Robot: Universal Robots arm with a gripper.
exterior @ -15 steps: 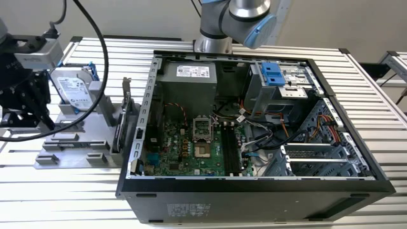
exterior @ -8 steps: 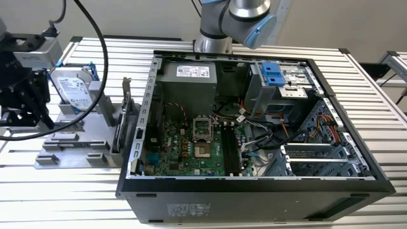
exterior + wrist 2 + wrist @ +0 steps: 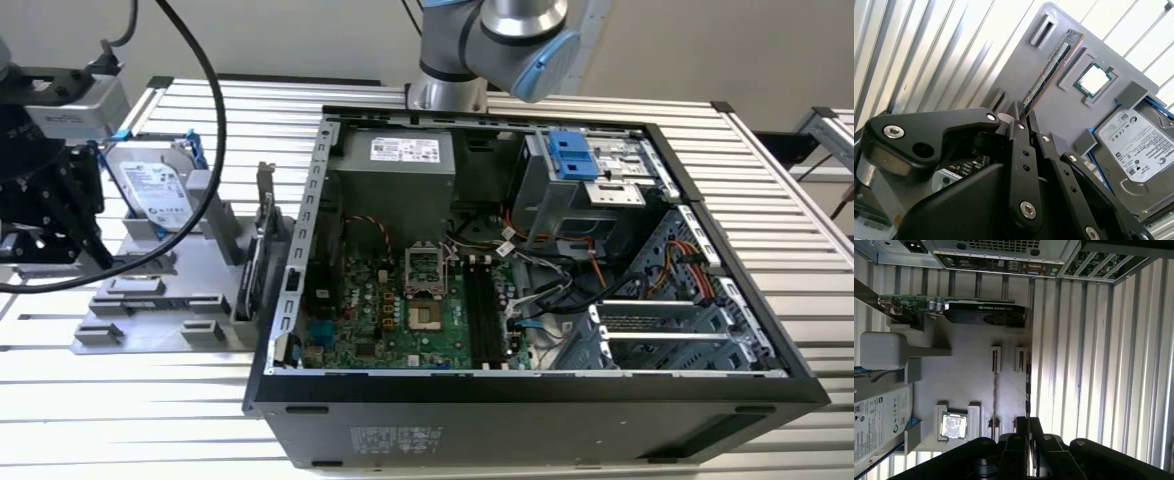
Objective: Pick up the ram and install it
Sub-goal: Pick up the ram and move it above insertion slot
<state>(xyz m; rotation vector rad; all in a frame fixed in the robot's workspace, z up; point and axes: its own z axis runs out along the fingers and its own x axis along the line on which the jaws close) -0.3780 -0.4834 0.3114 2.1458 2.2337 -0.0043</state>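
Ram (image 3: pixel 994 390) standing on edge in grey fixture tray (image 3: pixel 964 385) beside computer case (image 3: pixel 534 420), long axis running straight ahead of gripper (image 3: pixel 1028 421), offset sideways toward processor (image 3: pixel 954 425); jaws drawn together, holding another ram.

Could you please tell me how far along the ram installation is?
Only the pickup looks finished: the pincer holds one ram, and another stands on edge in the grey tray, outside the computer case. The pincer is close to that other ram's near end. Installation remains.
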